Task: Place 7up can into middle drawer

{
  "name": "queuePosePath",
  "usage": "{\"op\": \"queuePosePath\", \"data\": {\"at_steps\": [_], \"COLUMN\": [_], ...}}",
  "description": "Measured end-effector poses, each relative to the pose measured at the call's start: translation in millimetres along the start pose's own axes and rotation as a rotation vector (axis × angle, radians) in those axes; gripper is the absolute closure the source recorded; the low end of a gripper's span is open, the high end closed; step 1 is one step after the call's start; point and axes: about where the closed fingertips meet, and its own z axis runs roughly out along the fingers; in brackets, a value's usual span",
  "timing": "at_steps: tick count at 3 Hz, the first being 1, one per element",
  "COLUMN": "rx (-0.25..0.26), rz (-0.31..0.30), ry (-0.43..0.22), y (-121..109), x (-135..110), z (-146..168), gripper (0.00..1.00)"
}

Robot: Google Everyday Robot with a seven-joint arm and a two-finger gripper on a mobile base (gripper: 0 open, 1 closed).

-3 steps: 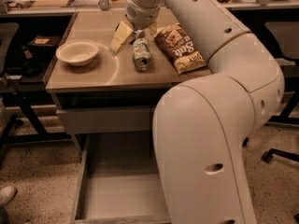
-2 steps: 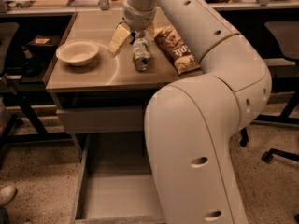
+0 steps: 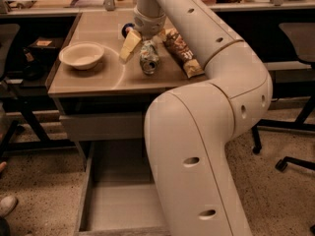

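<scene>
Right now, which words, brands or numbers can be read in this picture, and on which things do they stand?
None can be read.
Can, lying on the table under the hand: print too blurred.
Snack bag beside it: print too blurred.

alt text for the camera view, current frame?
The robot's gripper is down at the 7up can, which lies on a tan table between a white bowl and a snack bag. Below the tabletop, the middle drawer is pulled out. The bulky white arm fills the right foreground.
</scene>
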Motion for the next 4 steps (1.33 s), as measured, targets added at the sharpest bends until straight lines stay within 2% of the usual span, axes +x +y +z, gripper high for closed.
{"op": "queuePosePath", "data": {"at_steps": [1, 2, 3, 4], "rx": [0.026, 0.023, 0.023, 0.023], "rz": [0.025, 0.037, 0.038, 0.038], "ry": [0.018, 0.036, 0.036, 0.036], "y": [-20.9, -28.7, -28.9, -28.9], "x": [12.3, 20.1, 20.2, 20.2], "z": [6.7, 20.4, 20.8, 20.8], "gripper": [0.0, 0.0, 0.18, 0.41]}}
